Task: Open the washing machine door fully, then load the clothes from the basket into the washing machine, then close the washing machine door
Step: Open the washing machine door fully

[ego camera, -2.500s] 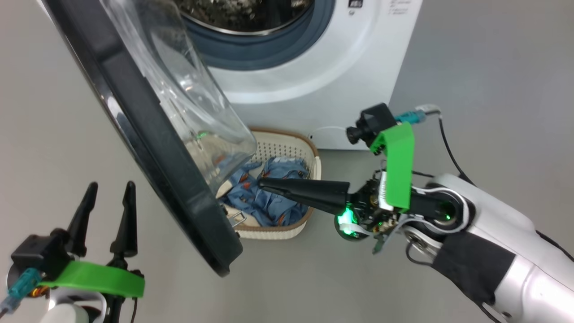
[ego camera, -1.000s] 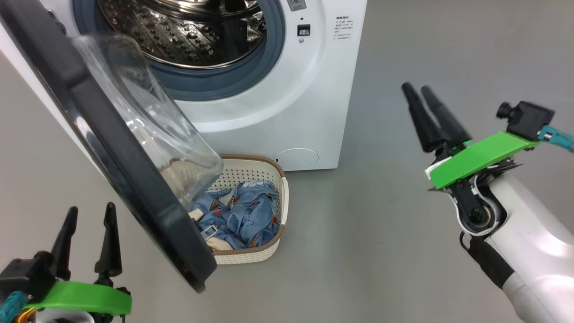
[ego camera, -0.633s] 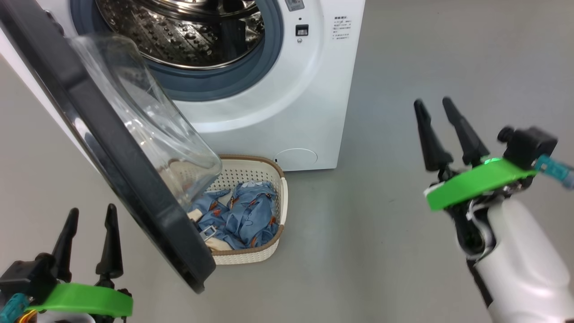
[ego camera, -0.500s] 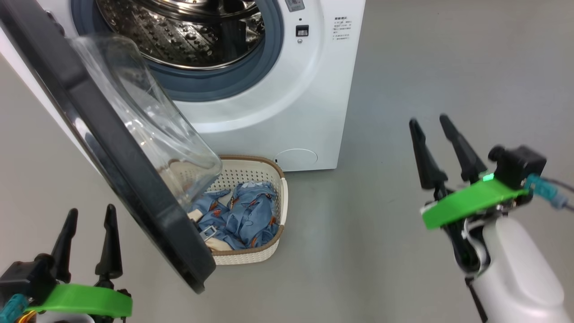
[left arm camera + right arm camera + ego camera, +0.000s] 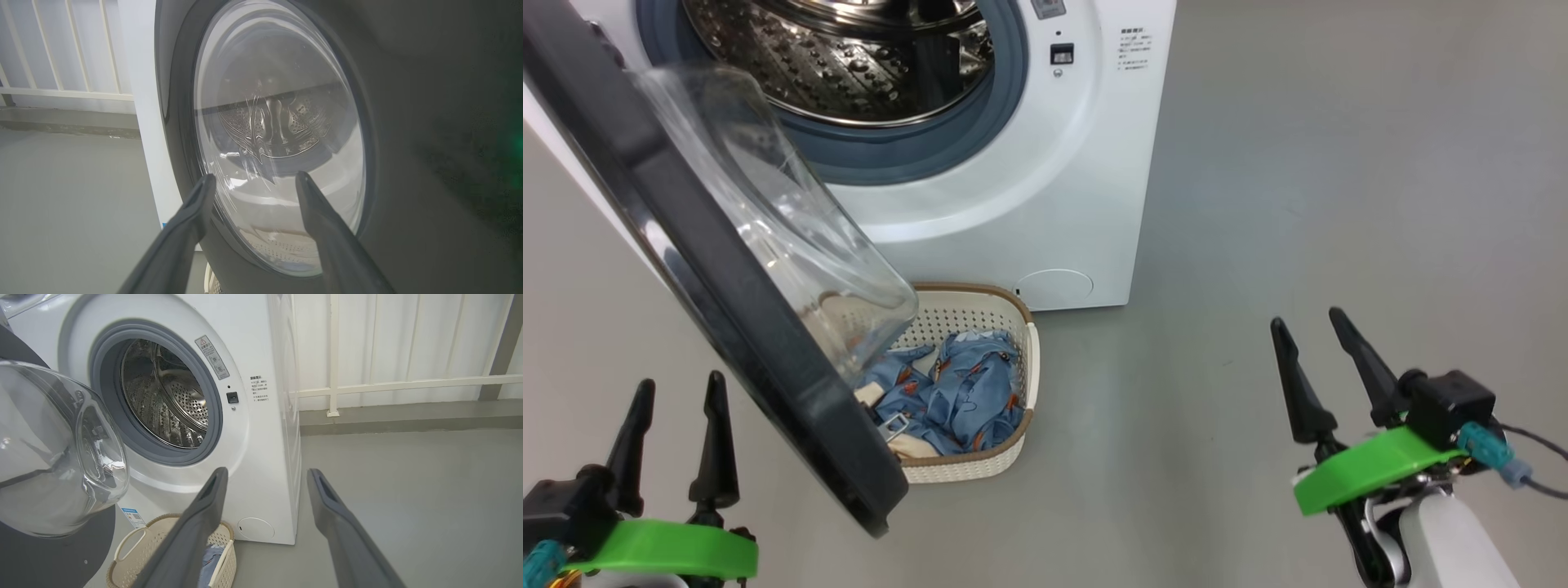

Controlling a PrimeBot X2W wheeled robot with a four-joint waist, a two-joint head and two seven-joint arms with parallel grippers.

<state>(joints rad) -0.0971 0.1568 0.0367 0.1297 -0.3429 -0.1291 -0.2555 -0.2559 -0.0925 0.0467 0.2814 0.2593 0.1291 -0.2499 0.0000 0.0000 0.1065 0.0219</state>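
The white washing machine (image 5: 1045, 188) (image 5: 261, 428) stands with its steel drum exposed. Its black washing machine door (image 5: 711, 286) (image 5: 429, 134) hangs swung out to the left, and its glass bowl (image 5: 784, 220) (image 5: 53, 457) overhangs the basket (image 5: 980, 465) (image 5: 135, 543). Blue printed clothes (image 5: 964, 392) (image 5: 210, 555) lie in the basket on the floor before the machine. Left of the door's edge, low in the head view, my left gripper (image 5: 682, 384) (image 5: 253, 176) stands open and empty, facing the door's outer glass. Far from the basket at the lower right, my right gripper (image 5: 1307, 318) (image 5: 265, 470) is open and empty too.
Grey floor (image 5: 1339, 163) stretches to the right of the machine. A white railing (image 5: 408, 381) and pale wall stand behind it. The open door juts out between my left gripper and the basket.
My right arm has drawn back from the basket and come down to the lower right with its fingers empty. The head camera has tilted up and shifted. My left gripper has stayed put.
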